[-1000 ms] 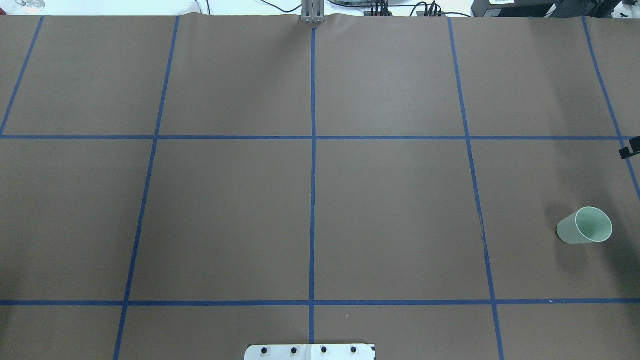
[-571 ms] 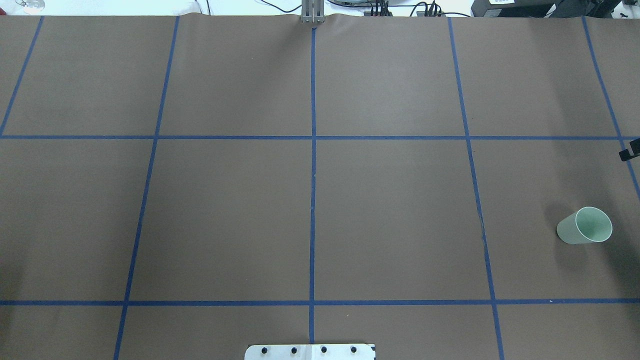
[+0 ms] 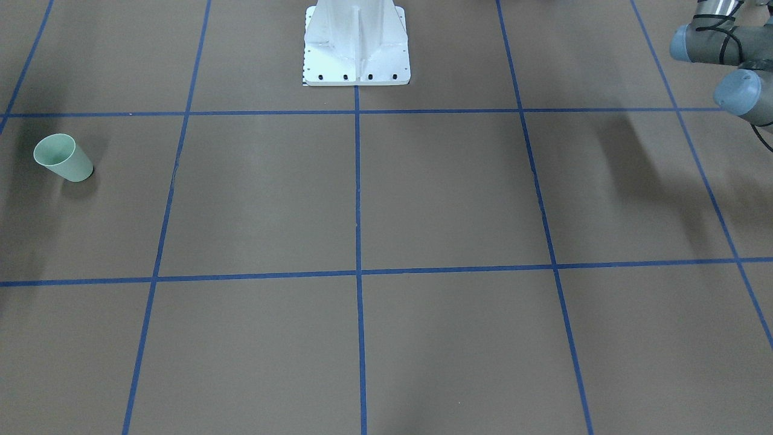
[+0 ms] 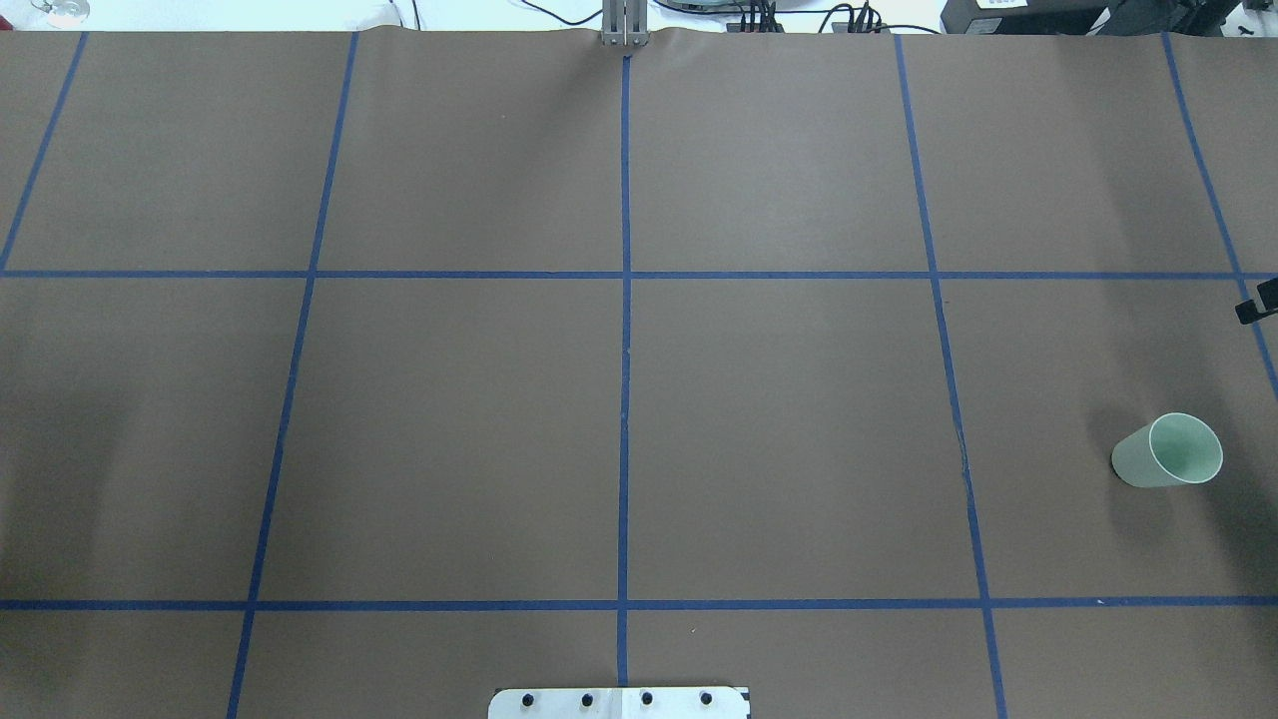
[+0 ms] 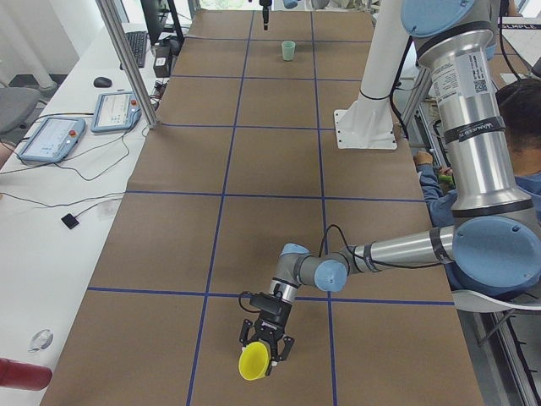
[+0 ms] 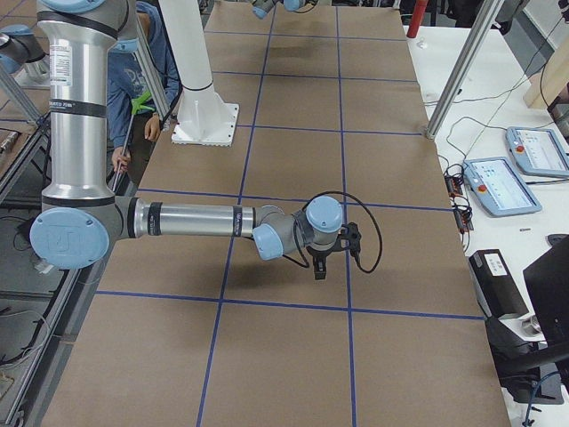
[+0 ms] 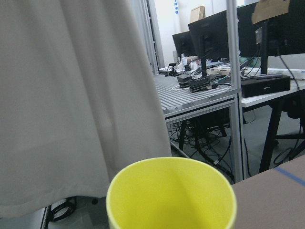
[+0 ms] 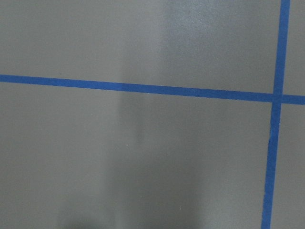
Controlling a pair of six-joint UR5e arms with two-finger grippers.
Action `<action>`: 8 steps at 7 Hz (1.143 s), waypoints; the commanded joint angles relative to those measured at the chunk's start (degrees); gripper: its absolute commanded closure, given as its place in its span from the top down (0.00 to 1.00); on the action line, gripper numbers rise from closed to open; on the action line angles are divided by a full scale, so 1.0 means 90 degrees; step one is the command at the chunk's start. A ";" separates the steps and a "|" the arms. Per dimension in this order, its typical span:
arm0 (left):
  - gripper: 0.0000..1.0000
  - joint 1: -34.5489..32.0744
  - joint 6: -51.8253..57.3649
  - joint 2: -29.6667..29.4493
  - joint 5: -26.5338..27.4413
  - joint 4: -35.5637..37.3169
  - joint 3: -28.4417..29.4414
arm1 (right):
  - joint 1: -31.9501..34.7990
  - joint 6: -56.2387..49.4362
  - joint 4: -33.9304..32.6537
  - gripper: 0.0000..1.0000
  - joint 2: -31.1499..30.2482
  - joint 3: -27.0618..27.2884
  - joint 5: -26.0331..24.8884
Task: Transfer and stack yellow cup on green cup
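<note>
The green cup [image 4: 1166,451] stands upright on the brown table at my right side; it also shows in the front view [image 3: 63,159] and far off in the exterior left view [image 5: 288,51]. The yellow cup [image 5: 252,362] is at my left gripper [image 5: 267,355], low over the table's left end, mouth turned outward. The left wrist view shows only its rim [image 7: 171,193], no fingers. My right gripper [image 6: 317,269] hangs above the table beyond the green cup; a black part of it shows at the overhead view's right edge [image 4: 1256,303]. My left gripper is closed on the yellow cup; my right gripper is open.
Blue tape lines [image 4: 625,399] divide the brown table into squares. The white robot base [image 3: 356,45] stands at the near middle edge. Left arm joints [image 3: 718,48] show at the front view's corner. Tablets [image 5: 51,139] and cables lie on the side bench.
The faint shadow on the table's left side has shifted. The black gripper part at the right edge has edged slightly. The green cup has not moved.
</note>
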 commanded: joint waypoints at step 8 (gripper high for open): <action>0.00 0.1609 0.6526 -0.4730 -0.1025 -0.4497 0.0408 | -0.0530 -0.0008 -0.0050 1.00 0.1249 0.0319 0.0391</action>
